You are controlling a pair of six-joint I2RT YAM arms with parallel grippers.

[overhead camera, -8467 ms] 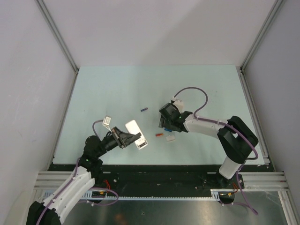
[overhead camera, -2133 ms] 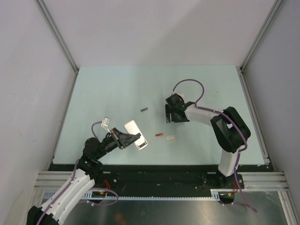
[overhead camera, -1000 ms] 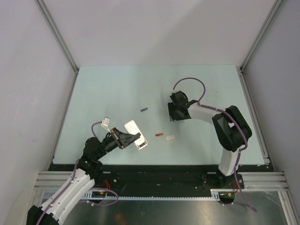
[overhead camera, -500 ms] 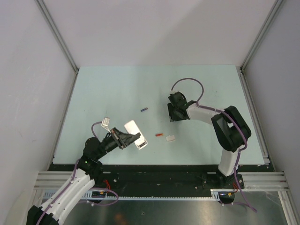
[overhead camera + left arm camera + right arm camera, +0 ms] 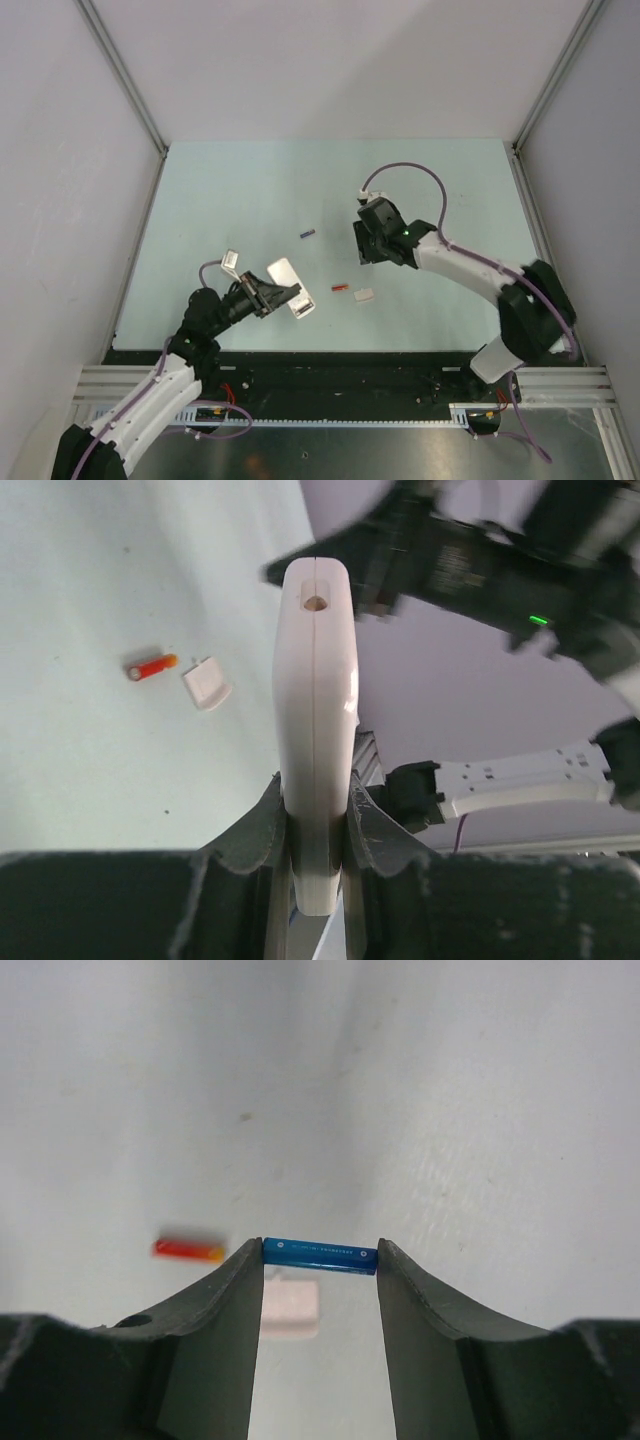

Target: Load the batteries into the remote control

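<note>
You are in a robotics lab test cell: plain white panels (image 5: 330,60), aluminium framing (image 5: 121,73) and a pale surface (image 5: 250,190) enclose it.

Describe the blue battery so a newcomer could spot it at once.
Over the pale green table, find the right arm's black two-finger gripper near the middle. The slim blue cylindrical battery spans its jaws end to end. The orange-red battery and the dark purple battery lie loose on the table instead.
</note>
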